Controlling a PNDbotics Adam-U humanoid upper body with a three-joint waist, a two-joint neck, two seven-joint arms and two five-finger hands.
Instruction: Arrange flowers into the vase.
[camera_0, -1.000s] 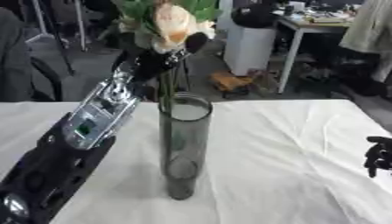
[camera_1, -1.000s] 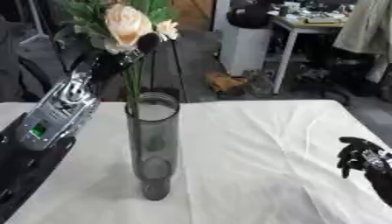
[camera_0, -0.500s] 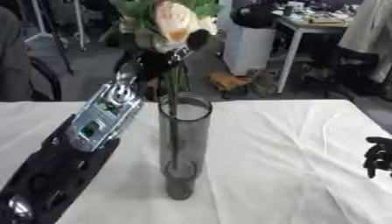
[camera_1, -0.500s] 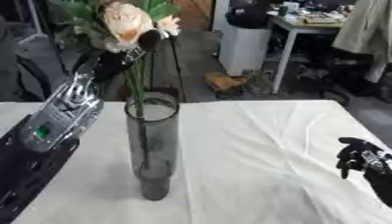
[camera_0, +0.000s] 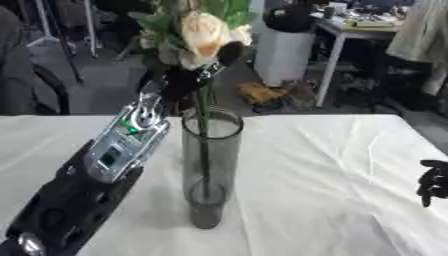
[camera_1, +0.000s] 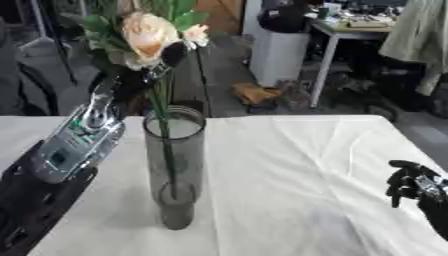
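Note:
A tall smoked-glass vase (camera_0: 210, 170) stands upright on the white tablecloth (camera_0: 324, 175). My left hand (camera_0: 188, 80) is above its mouth, shut on a bunch of flowers (camera_0: 203, 35) with a cream rose and green leaves. The green stems (camera_0: 204, 150) run straight down inside the vase, almost to its bottom. My left forearm (camera_0: 105, 165) comes in from the lower left beside the vase. My right hand (camera_1: 411, 182) rests at the right edge, well away from the vase, with fingers curled and nothing in them.
Beyond the table's far edge are a white bin (camera_0: 284, 50), a desk (camera_0: 367, 30) with clutter, and a brown object (camera_0: 262, 93) on the floor. The tablecloth is wrinkled to the right of the vase.
My left hand and the flowers have come down, and the stems now reach deeper into the vase. The right hand has stayed where it was.

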